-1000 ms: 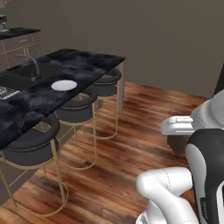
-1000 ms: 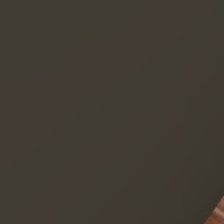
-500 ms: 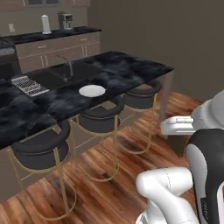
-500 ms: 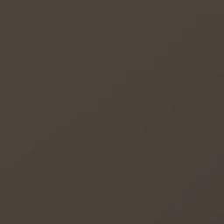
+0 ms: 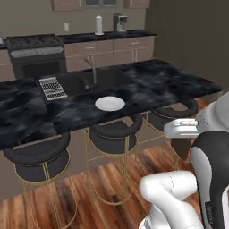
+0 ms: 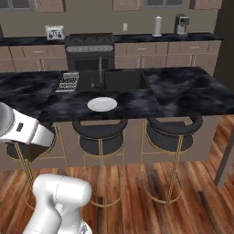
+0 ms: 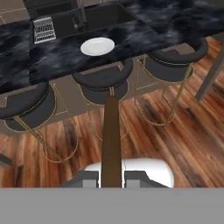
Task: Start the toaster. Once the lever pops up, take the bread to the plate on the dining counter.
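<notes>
Bread (image 7: 111, 140) shows edge-on in the hand view as a tall dark brown slab hanging from the jaws, which are pinched on its upper end; beyond it lie the wooden floor, three round black stools (image 7: 103, 78) and, further off, the white plate (image 7: 97, 46) on the dining counter (image 7: 52, 57). From the left base view the plate (image 5: 110, 103) sits bare near the front edge of that black marbled surface (image 5: 170, 82), just ahead of the built-in sink (image 5: 96, 80) with a small rack (image 5: 53, 87) to one side, and the white arm fills the lower right. From the right base view the plate (image 6: 102, 104) is above the middle stool (image 6: 100, 130), and the toaster (image 6: 55, 32) stands far back on the rear surface beside the stove. I judge the carry is underway with the robot well short of the plate. Risks: the grip takes only the slice's top edge, so a jolt while driving could tip it loose; stools crowd the approach, and releasing early would land the bread on the surface's edge or the floor.
</notes>
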You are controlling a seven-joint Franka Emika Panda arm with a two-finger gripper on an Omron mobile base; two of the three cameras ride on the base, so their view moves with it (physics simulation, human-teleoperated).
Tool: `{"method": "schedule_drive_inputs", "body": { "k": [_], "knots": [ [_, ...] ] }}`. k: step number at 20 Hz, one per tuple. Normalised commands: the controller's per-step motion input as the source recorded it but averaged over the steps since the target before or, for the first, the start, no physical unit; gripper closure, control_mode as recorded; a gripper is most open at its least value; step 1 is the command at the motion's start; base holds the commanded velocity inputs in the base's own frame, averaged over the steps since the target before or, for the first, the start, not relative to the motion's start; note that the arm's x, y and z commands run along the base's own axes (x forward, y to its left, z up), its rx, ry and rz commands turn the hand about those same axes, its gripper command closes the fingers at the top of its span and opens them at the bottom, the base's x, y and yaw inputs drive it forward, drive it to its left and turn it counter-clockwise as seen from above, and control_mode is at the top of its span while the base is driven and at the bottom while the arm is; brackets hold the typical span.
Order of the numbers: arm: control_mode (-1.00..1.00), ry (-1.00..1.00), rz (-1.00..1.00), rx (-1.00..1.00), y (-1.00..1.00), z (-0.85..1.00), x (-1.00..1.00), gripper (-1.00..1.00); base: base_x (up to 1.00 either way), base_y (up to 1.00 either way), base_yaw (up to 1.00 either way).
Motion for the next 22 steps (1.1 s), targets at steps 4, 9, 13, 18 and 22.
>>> {"method": "schedule_drive_inputs", "body": {
  "k": [4, 9, 13, 18, 22],
  "knots": [
    [1.0, 0.0, 0.0, 0.0, 0.0, 0.0, 0.0, 1.0, 0.66, -0.76, 0.45],
    [1.0, 0.0, 0.0, 0.0, 0.0, 0.0, 0.0, 1.0, 0.43, -0.59, 0.3],
    [1.0, 0.0, 0.0, 0.0, 0.0, 0.0, 0.0, 1.0, 0.47, -0.3, 0.14],
    [1.0, 0.0, 0.0, 0.0, 0.0, 0.0, 0.0, 1.0, 0.68, -0.32, 0.13],
    [1.0, 0.0, 0.0, 0.0, 0.0, 0.0, 0.0, 1.0, 0.67, -0.29, 0.13]
  ]
}}
